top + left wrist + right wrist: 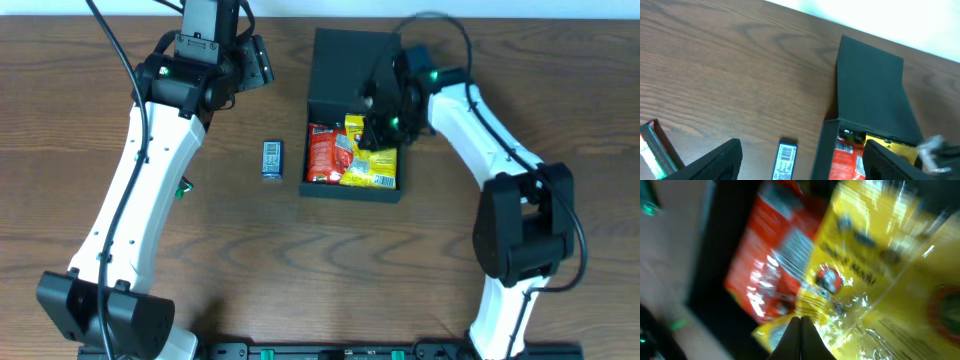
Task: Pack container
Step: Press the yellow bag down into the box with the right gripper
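Dark teal-black matte square cardboard container sits on the brown wood-grain table, at centre and toward the far edge. Its hinged flap lid is open and laid back on the far side. Inside the shallow walls: a glossy red snack packet on the left and a crinkled yellow snack packet on the right, touching, the yellow one partly over the red. A small blue rectangular packet lies flat on the table just left of the container, apart from it. Right gripper is inside the container's outline, directly over the yellow packet. The right wrist view shows its jaws closed tip to tip against the yellow film; that view is blurred, so cannot tell whether any film is pinched. Left gripper is above the table left of the lid, well apart from the blue packet. Its jaws are spread wide with nothing between them, and the left wrist view looks down at the blue packet and the container's far-left corner.
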You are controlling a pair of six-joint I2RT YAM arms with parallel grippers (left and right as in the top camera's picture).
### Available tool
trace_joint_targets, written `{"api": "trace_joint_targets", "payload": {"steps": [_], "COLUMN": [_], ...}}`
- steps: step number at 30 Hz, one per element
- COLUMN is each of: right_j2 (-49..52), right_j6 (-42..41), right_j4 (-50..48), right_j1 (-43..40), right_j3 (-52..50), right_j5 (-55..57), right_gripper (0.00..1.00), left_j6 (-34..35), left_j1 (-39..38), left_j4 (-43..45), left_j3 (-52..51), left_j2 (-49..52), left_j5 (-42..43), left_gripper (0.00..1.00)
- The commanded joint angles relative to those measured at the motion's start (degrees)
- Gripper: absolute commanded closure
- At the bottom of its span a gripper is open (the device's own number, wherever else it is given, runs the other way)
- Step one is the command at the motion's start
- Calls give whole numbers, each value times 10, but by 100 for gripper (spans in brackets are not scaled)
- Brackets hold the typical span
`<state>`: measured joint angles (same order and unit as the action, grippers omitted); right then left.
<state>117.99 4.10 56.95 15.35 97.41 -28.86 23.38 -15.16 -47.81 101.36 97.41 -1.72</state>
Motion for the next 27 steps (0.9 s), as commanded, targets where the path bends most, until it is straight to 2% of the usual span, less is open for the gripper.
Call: {"api": "trace_joint_targets", "payload": {"steps": [1,6,11,18,27], "right_j2": [-59,-87,-85,-73,-22], "right_j6": [9,9,-3,-28,-42], "right_j4": [4,8,-47,-124,-183], "right_j1": [-14,-98,-163,-162,-130], "right_j3": [50,42,-72,-186,-199], "right_j5": [-16,-14,-16,-27,-29], "right_gripper": [99,98,98,99,99], "left_j6": [-16,-16,-22,-22,-22], "left_j1": [2,2,2,2,2], "left_j4": [-7,-12,-12,-8,-13], "left_j3": [0,0,0,0,0], "left_j2": [7,7,7,7,7], "left_j5": [-2,-2,-2,-2,-2], "left_gripper": [23,23,23,23,23]}}
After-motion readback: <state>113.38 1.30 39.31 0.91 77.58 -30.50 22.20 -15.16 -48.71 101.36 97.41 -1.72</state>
